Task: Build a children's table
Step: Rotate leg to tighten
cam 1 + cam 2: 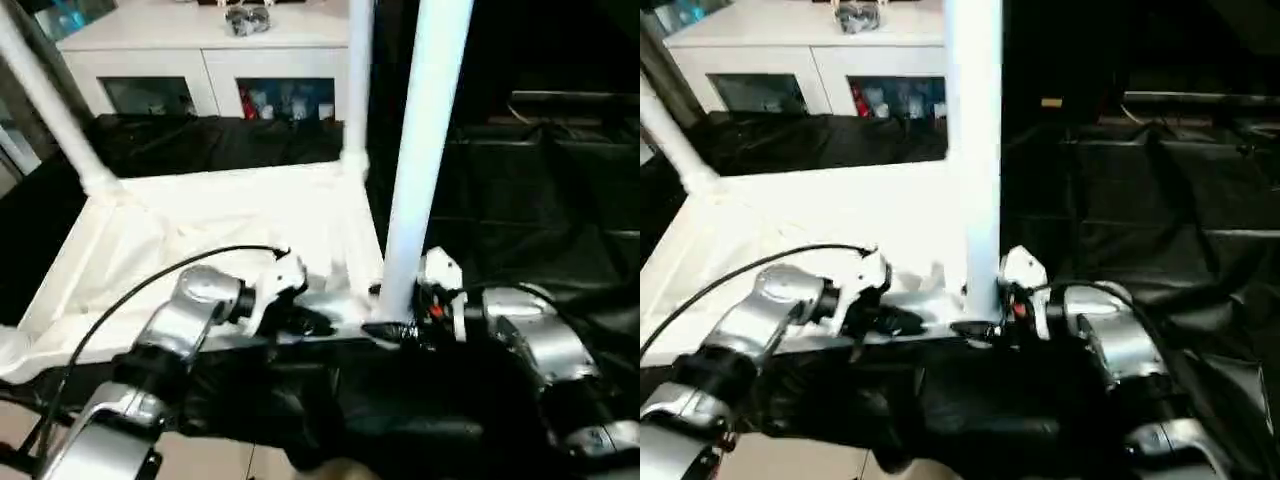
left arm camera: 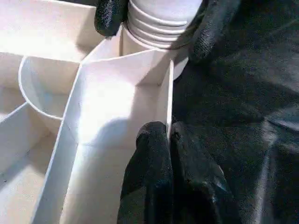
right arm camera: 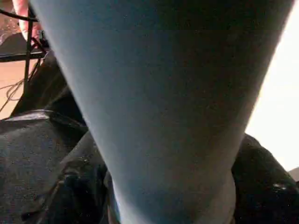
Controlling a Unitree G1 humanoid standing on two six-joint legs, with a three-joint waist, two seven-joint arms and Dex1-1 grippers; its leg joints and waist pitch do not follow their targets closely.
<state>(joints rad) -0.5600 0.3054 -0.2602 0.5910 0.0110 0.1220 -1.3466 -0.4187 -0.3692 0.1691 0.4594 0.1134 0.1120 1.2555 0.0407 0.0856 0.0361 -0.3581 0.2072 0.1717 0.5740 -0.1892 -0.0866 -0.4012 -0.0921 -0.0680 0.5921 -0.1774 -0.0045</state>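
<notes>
Left wrist view – threaded leg end (image 2: 159, 23) between right gripper (image 2: 156, 21) fingers.

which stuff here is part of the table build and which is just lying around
Part of the job:
- tabletop, upside down
- near leg, upright in its corner socket
- two far legs
- left gripper, right gripper

Just around:
- white cabinet
- black cloth
</notes>
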